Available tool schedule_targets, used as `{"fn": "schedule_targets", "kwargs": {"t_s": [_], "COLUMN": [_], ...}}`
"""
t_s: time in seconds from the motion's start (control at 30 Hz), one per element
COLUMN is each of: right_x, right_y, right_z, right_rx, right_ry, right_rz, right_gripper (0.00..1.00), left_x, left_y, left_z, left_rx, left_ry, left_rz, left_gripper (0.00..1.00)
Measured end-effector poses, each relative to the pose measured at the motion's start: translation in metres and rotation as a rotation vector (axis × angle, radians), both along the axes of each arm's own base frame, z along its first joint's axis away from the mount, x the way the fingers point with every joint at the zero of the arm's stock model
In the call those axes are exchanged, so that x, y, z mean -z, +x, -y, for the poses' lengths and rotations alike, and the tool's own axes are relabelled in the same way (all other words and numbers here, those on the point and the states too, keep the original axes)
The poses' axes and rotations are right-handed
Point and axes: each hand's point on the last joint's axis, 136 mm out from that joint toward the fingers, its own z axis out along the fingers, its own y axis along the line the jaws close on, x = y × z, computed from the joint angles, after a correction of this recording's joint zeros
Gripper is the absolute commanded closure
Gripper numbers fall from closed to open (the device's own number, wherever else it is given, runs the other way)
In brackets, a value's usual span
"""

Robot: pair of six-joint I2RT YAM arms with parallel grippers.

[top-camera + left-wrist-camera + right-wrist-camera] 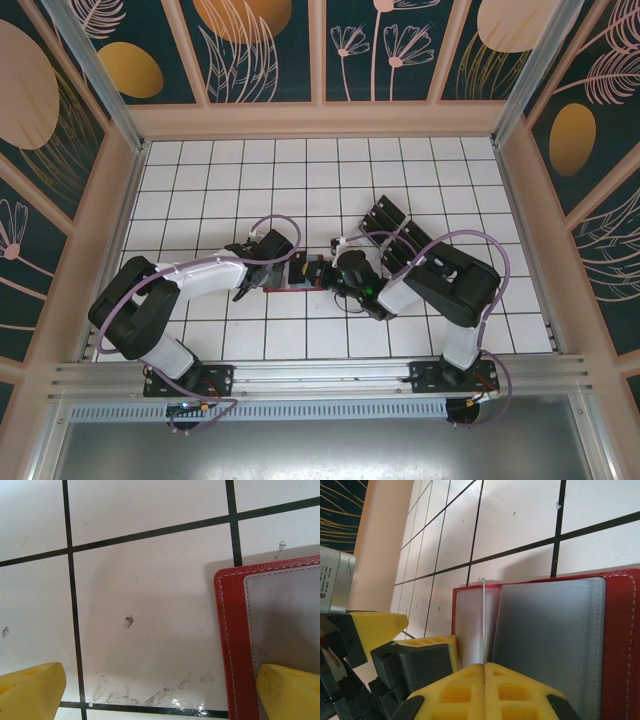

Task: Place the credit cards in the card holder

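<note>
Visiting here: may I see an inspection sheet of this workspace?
Surface: white tiled tabletop, black grid; some smudges.
Job's things: flat red card holder lying open; dark rectangular cards racked farther back.
Clutter: rack under those cards, detail unclear.
Grippers: left end effector open, one yellow finger over the holder; right end effector shut on a thin pale sheet standing edgewise.
Cables: purple cables looped along both arms.
Surroundings: beige-framed walls, dark floral panels.

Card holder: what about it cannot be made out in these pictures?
Top external: card holder mostly covered by left gripper and right gripper; contents hidden.
Right wrist: right gripper shut on a thin sheet edge-on; card or pocket, unclear.
Left wrist: holder cut by the right edge, partly under the open left gripper's finger.
Top external: dark pieces beyond the right gripper, too small to count.
</note>
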Motion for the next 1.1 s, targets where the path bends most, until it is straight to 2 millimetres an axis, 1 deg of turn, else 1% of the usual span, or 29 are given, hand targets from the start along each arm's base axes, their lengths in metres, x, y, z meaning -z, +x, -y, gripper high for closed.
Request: {"fn": "schedule_targets", "kwargs": {"t_s": [0.23, 0.9, 1.1], "right_x": [0.0008, 0.0009, 0.0091], "right_y": [-0.0007, -0.0014, -0.0065], "right_z": [-0.0036, -0.0041, 0.0004], "right_rx": [-0.003, 0.012, 0.033], "right_ry": [0.007, 0.023, 0.022], "right_rz": [-0.007, -0.033, -0.083], "right_gripper": [1.00, 1.00, 1.00], "left_x": [0.0000, 0.0000, 0.0000], "left_y": [0.0000, 0.0000, 0.0000], "left_z": [0.0000, 0.0001, 0.0001], "left_rx": [0.000, 0.000, 0.000], "left_ry": [0.000, -0.001, -0.001], "left_rz": [0.000, 0.000, 0.000], "left_gripper": [0.02, 0.02, 0.02]}}
